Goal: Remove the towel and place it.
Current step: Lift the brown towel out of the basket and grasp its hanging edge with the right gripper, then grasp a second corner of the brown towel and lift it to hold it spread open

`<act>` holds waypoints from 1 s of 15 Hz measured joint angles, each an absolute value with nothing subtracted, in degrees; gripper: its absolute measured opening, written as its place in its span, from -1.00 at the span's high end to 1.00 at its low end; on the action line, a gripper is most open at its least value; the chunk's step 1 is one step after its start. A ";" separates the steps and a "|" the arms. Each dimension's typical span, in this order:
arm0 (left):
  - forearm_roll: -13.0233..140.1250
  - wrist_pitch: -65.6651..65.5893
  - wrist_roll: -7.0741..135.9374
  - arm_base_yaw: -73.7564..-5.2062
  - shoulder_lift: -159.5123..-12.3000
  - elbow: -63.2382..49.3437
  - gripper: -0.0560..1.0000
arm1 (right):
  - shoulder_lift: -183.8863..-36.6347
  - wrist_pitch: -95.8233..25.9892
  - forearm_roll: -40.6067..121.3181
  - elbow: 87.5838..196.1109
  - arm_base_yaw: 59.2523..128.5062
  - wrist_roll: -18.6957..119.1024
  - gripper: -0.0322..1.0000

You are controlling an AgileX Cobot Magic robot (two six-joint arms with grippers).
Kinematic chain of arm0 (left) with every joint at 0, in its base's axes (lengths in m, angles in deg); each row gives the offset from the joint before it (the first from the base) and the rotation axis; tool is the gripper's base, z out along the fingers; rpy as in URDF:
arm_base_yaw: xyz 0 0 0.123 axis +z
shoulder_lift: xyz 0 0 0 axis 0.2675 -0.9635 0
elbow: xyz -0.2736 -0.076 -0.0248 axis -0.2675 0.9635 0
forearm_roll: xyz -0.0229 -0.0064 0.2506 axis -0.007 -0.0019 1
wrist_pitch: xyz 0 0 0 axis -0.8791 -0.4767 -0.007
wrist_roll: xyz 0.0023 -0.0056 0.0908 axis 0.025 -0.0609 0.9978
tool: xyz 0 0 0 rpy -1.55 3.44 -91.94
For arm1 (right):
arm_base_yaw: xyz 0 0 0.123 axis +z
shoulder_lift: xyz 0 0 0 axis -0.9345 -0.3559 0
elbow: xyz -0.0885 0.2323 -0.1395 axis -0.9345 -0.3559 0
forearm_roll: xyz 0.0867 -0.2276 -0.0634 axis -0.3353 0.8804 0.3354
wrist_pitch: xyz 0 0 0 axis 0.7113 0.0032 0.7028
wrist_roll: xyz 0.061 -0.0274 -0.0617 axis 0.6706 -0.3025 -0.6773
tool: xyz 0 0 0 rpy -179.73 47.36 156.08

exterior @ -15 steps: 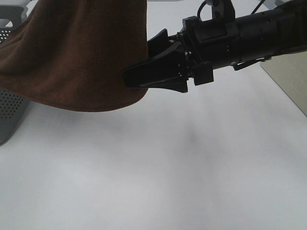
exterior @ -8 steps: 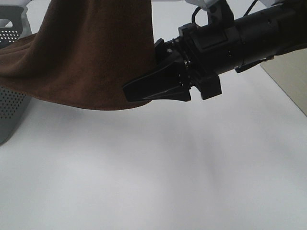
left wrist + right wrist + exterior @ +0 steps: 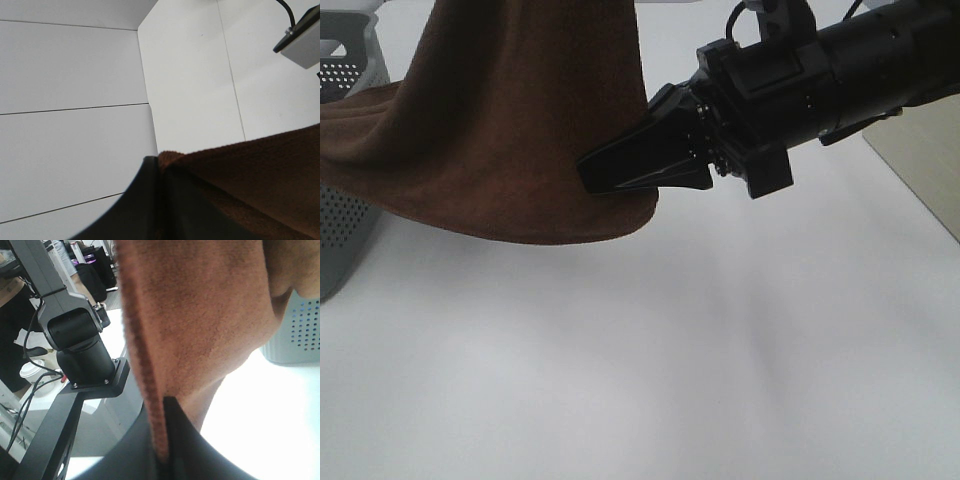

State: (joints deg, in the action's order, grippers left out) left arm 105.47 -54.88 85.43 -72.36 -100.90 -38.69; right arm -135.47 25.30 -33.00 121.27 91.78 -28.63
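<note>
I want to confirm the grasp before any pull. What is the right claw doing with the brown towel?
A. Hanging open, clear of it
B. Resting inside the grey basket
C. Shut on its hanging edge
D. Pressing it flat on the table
C: the right claw is closed, with the towel edge pinched between its jaws in the right wrist view.

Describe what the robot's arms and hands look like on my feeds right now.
The right hand is matte black: two long fingers tapering to a wedge on a blocky black mount. The right arm behind it is a thick black cylinder, with thin black cables looping above it. The left hand shows only as smooth black fingers narrowing to a tip. No markings are visible.
</note>
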 joint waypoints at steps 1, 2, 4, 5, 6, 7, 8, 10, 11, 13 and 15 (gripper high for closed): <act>105.47 -54.94 84.40 -72.36 -100.90 -38.69 0.89 | -135.47 25.30 -32.14 121.27 91.78 -28.58 0.92; 105.47 -55.00 83.49 -72.36 -100.96 -38.69 0.89 | -135.47 25.24 -32.02 121.27 91.78 -27.95 0.92; 105.47 -55.05 80.79 -72.36 -100.96 -38.69 0.89 | -135.47 22.67 -33.40 121.27 91.78 -23.42 0.92; 105.41 -55.17 79.02 -72.36 -100.96 -38.69 0.89 | -135.47 20.66 -34.14 121.27 91.78 -20.33 0.92; 105.24 -55.28 77.13 -72.36 -100.96 -38.69 0.89 | -135.24 18.71 -34.08 121.27 91.78 -17.40 0.92; 105.18 -55.63 74.72 -72.36 -100.96 -38.69 0.89 | -134.78 17.28 -33.57 121.27 91.78 -13.62 0.92; 105.12 -56.37 66.87 -72.36 -100.96 -38.69 0.89 | -133.35 15.73 -29.84 122.31 91.78 -4.11 0.92; 105.12 -56.60 61.43 -72.36 -100.96 -38.69 0.89 | -131.58 15.10 -24.00 125.17 91.78 5.17 0.92; 105.12 -57.29 58.10 -72.36 -100.96 -38.69 0.89 | -130.31 15.05 -19.93 127.52 91.78 12.73 0.92; 106.96 -58.21 52.32 -72.36 -100.96 -38.69 0.89 | -128.19 15.16 -10.25 133.65 91.78 26.26 0.92; 112.40 -58.38 46.01 -72.36 -100.96 -38.69 0.89 | -127.51 15.91 0.75 140.70 91.78 38.63 0.92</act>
State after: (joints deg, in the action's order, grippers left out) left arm 112.40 -58.38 46.01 -72.36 -100.96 -38.69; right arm -127.51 15.91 0.75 140.70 91.78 38.63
